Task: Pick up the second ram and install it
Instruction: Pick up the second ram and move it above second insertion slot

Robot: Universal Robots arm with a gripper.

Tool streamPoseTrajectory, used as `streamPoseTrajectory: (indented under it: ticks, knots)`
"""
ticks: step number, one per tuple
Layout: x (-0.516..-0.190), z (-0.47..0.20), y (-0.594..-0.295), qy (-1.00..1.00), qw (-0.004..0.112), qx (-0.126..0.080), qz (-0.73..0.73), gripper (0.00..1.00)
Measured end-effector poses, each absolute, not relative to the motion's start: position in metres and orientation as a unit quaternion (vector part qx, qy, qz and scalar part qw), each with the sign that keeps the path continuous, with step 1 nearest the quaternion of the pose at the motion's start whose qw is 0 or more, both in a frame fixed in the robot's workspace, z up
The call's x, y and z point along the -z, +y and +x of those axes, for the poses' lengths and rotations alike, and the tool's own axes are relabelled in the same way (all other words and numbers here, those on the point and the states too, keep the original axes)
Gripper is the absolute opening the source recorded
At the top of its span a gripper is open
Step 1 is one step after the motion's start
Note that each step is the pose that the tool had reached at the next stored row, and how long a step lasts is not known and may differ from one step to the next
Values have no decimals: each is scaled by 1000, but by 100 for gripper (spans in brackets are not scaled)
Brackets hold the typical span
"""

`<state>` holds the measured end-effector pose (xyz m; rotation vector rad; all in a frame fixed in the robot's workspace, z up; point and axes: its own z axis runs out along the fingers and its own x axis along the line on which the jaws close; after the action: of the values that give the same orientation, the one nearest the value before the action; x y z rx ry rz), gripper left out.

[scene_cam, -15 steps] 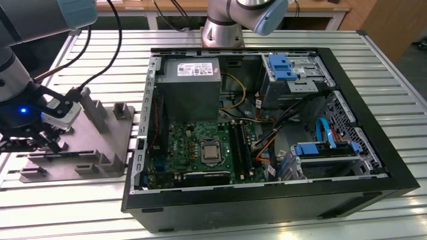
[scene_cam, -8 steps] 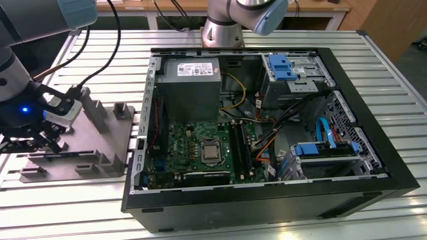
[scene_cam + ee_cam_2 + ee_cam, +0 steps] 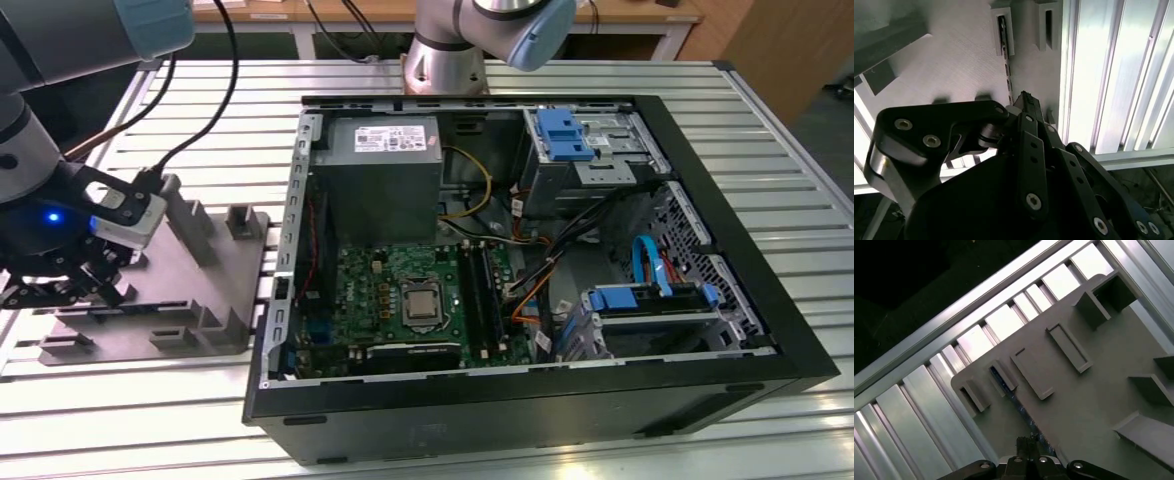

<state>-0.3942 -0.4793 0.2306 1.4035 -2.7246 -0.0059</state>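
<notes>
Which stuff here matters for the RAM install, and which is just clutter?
Job: second ram standing in the gray holder; gripper at it; motherboard.
Lying about: power supply; blue drive cages; cables.

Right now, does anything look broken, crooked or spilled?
Nothing stands out. The second ram lies straight along its slot in the gray holder, with the gripper at about the middle of it. The open computer case sits square on the table, with nothing spilled or broken that I can see.
</notes>
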Motion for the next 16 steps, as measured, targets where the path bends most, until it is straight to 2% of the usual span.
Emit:
streamPoseTrajectory:
  ticks: [16]
  knots:
    - [-231, -394, -479, -856, 38, -1, 516, 11]
